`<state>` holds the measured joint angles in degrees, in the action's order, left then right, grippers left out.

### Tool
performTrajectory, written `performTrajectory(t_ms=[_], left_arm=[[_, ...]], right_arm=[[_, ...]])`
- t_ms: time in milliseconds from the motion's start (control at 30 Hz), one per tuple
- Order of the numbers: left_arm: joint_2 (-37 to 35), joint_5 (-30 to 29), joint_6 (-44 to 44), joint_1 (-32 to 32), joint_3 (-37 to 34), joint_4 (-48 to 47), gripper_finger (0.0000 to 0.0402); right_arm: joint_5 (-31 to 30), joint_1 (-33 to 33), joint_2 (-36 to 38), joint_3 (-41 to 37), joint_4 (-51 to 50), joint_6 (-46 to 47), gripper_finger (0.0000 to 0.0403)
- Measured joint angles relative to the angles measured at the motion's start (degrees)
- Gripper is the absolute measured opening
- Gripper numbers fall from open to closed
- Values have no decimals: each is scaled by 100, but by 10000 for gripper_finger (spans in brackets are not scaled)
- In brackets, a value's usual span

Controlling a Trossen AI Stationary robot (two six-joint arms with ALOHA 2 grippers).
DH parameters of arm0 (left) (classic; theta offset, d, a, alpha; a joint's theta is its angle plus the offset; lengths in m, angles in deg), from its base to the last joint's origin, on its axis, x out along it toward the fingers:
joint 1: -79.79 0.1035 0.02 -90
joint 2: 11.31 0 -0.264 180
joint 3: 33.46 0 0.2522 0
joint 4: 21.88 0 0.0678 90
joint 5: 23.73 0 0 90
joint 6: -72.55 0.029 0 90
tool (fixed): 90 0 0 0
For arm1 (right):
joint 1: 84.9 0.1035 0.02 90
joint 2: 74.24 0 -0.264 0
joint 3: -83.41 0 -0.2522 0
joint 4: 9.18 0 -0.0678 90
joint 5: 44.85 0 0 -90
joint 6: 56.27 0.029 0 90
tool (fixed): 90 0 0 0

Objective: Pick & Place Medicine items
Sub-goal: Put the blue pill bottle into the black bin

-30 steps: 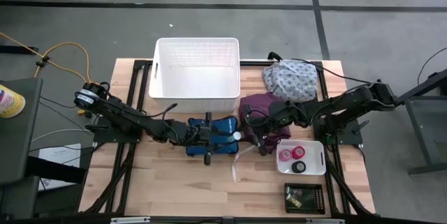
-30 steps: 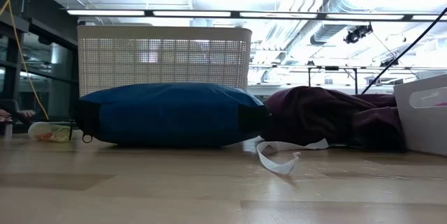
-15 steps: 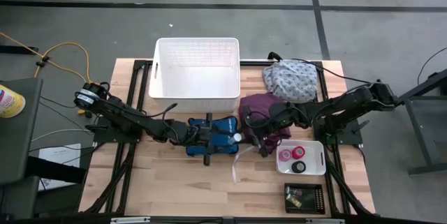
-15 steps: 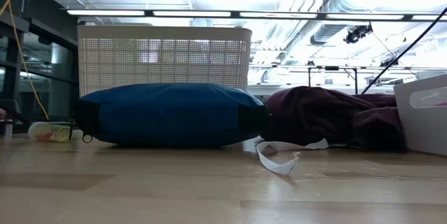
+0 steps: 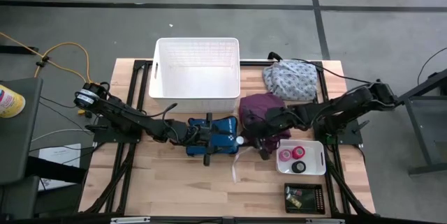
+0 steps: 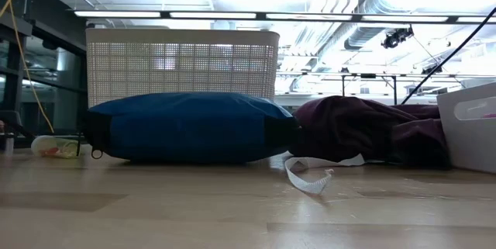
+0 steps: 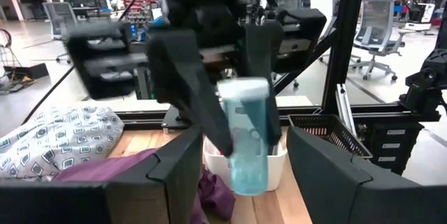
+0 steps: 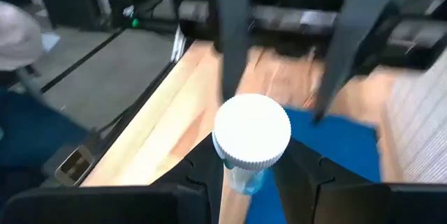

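Observation:
My right gripper (image 5: 246, 140) is shut on a greenish vial (image 7: 244, 140) with a white screw cap (image 8: 251, 130), high above the right end of the blue zip pouch (image 5: 213, 139). My left gripper (image 5: 208, 140) hangs open above the pouch and faces the vial. Its fingers stand wide on either side without touching. The pouch lies flat on the table (image 6: 190, 129). Pink (image 5: 285, 155), red (image 5: 302, 151) and black (image 5: 299, 167) bandage rolls sit in a small white tray (image 5: 318, 155). My right gripper pinches the vial's body (image 7: 246, 123) between its two fingers (image 7: 199, 105), just below the white cap. The fingers slant down from the table's right side and lie along the vial, with the cap toward the wrist. The vial is lifted clear, its lower end (image 7: 244, 178) reaching past the fingertips.
A large white basket (image 5: 198, 67) stands at the far edge behind the pouch. A purple cloth bundle (image 5: 260, 107) and a floral one (image 5: 290, 77) lie under the right arm. A white strip (image 6: 310, 179) rests near the pouch. A black tray (image 5: 304, 197) sits at the near right corner.
My right gripper has lowered the vial a little, and its dark shape has come into the top of the low view. The pouch has stayed still.

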<state>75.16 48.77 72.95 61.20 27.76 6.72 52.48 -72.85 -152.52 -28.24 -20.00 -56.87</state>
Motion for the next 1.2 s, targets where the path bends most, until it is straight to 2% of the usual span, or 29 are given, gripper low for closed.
performTrajectory(t_ms=[167, 333, 733, 900, 1200], left_arm=[[0, 0, 0, 0, 0, -32, 203], [0, -2, 0, 0, -1, -32, 203], [0, -4, 0, 0, 0, -32, 203], [0, -4, -7, 0, 0, -34, 203], [0, -9, -265, 0, 0, -35, 203]], right_arm=[[-52, 215, 179, 0, -657, 362, 96], [-565, 514, 547, 0, -1681, 909, 96], [-1241, 1579, 866, 0, -3816, 3026, 96], [-1466, 2285, 866, 0, -4020, 4136, 96], [-2309, 3831, 837, 0, -4023, 6314, 96]])
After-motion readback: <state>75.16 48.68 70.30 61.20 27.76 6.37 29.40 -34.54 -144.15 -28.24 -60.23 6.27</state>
